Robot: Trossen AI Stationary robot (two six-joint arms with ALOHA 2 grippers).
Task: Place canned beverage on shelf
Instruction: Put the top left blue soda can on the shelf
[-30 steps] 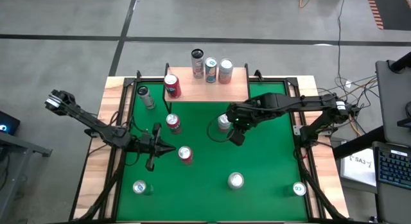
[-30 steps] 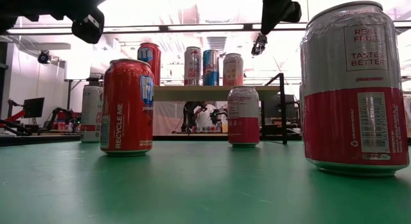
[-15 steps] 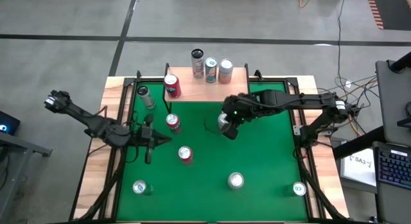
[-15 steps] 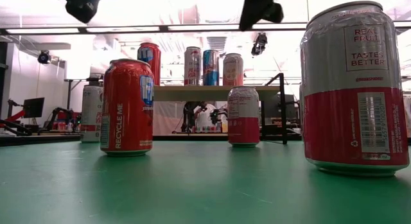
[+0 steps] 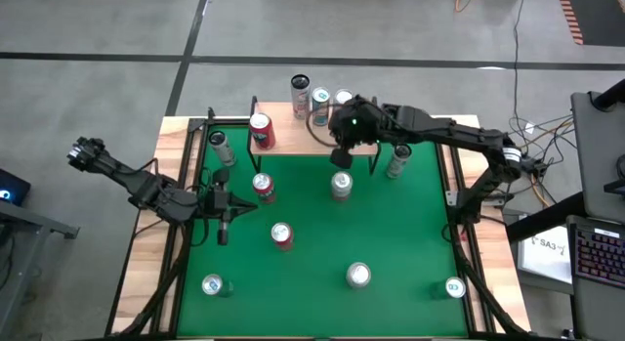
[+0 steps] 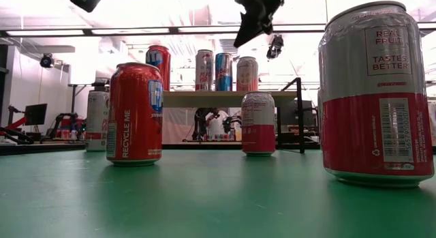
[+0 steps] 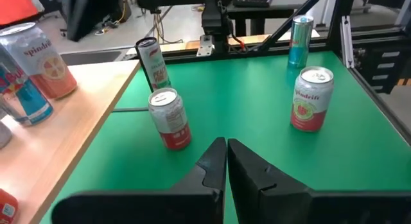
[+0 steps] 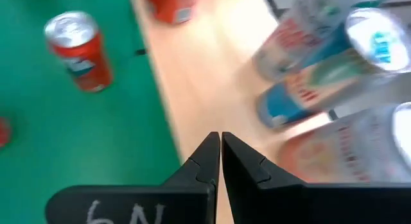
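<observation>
The right gripper [image 5: 341, 155] hovers above the shelf's [image 5: 283, 134] front edge, fingers pressed together and holding nothing. Four cans already stand upright on the shelf. The nearest can still on the green table [image 5: 410, 253], a silver-topped one [image 5: 340, 186], stands upright just in front of the shelf and below the right gripper, so the right arm looks better placed to take it, judging from the overhead view. The left gripper [image 5: 223, 231], also closed and empty, waits over the table's left side near a red can [image 5: 264, 188]. At table level, a red can [image 6: 135, 114] reads "RECYCLE ME"; a large can [image 6: 376, 93] reads "REAL FRUIT TASTES BETTER". Another can [image 7: 311, 99] reads "spindrift".
</observation>
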